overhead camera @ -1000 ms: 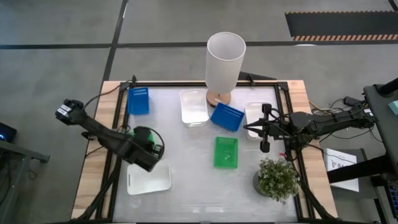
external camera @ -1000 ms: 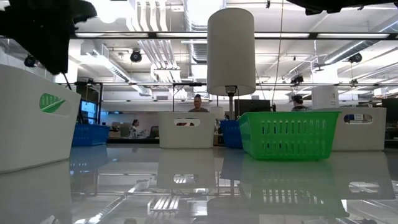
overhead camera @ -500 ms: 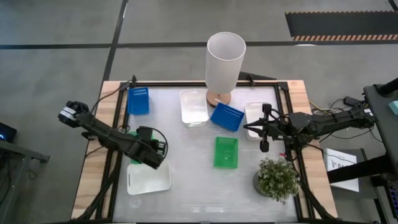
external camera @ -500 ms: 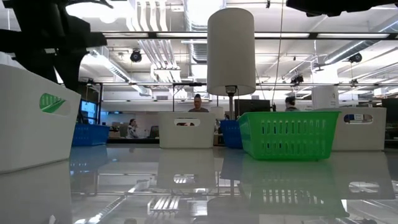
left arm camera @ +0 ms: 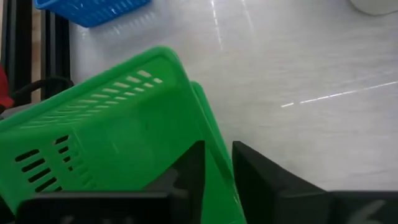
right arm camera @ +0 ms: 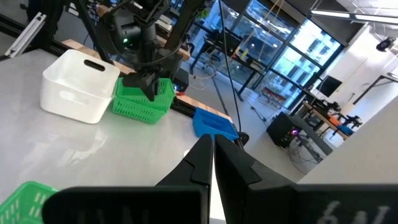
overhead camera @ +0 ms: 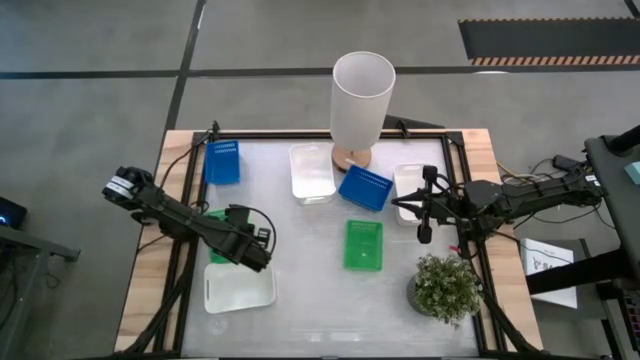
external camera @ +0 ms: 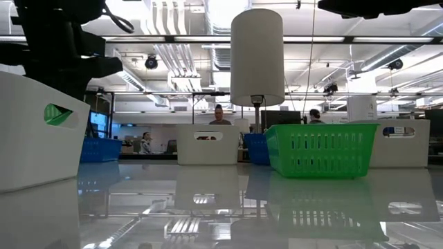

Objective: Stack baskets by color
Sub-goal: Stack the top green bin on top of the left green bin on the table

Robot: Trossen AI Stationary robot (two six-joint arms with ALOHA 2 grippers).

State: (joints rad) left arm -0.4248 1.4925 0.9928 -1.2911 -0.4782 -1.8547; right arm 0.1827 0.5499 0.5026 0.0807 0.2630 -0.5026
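Green basket (left arm camera: 118, 137), tilted in left gripper (left arm camera: 214, 168)

From above, the left arm (overhead camera: 190, 222) hides nearly all of a green basket (overhead camera: 214, 214), and the wrist view cuts off its near end.

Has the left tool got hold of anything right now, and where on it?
Yes. The left tool pinches the rim of a green slotted basket, one finger on each side of the wall. The right tool is shut and holds nothing.
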